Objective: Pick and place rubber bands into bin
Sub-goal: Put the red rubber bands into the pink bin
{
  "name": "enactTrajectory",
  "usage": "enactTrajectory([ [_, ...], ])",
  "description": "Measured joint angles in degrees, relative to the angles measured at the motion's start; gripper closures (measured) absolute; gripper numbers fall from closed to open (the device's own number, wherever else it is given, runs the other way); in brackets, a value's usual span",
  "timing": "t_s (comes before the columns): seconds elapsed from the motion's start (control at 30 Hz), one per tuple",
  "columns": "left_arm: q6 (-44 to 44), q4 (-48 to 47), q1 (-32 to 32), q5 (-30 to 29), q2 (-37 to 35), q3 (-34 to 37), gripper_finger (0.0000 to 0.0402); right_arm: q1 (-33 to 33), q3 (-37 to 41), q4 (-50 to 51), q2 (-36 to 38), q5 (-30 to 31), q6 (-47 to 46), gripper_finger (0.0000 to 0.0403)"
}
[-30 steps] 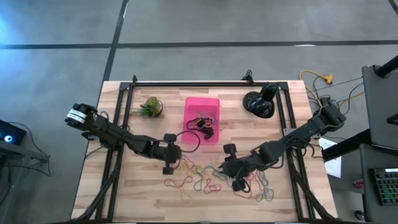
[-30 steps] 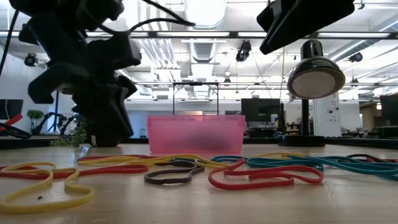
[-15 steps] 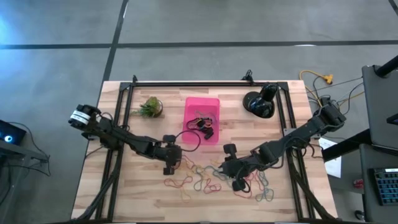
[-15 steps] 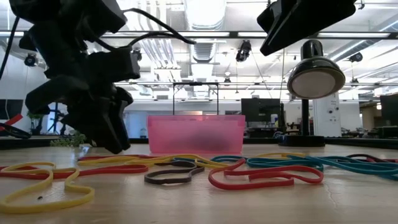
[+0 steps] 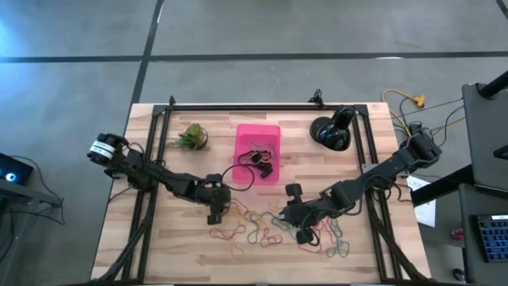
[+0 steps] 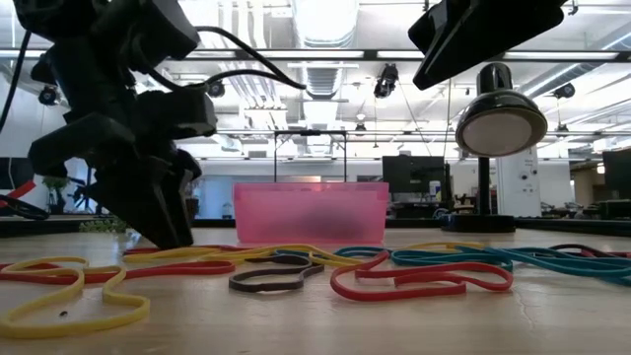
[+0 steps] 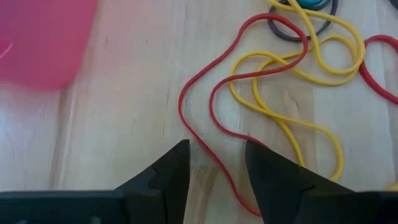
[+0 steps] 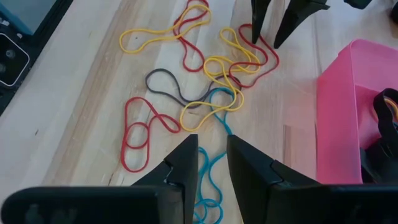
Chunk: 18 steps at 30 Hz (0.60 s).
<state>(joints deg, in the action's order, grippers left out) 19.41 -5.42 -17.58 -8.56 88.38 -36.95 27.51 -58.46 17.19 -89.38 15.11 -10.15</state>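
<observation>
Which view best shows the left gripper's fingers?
Left wrist: the left gripper is open, straddling a red band. Right wrist shows its fingers farther off; the high view a dark blob; the low view only a silhouette.

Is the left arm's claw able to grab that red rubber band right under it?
Probably yes: the left gripper stands open, low over the table, with the red rubber band running between its fingers and nothing covering it there.

Both arms are matte black with chunky jointed links. The left arm [image 5: 151,173] carries a white-labelled cylindrical joint near its base and a thin black cable looping by its wrist. The left gripper [image 7: 214,165] and right gripper [image 8: 211,163] have smooth, black, wedge-shaped fingers.
</observation>
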Motion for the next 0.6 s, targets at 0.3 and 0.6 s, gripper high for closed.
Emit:
enactTrajectory([
  [0.3, 5.7, -1.3, 1.7, 0.4, -0.2, 0.8, 0.0315, 0.0, 0.1, 0.0, 0.0, 0.0, 0.0, 0.0333],
  [0.6, 0.0, -2.7, 1.8, 0.9, -0.2, 0.8, 0.0396, 0.0, 0.1, 0.0, 0.0, 0.0, 0.0, 0.0335],
])
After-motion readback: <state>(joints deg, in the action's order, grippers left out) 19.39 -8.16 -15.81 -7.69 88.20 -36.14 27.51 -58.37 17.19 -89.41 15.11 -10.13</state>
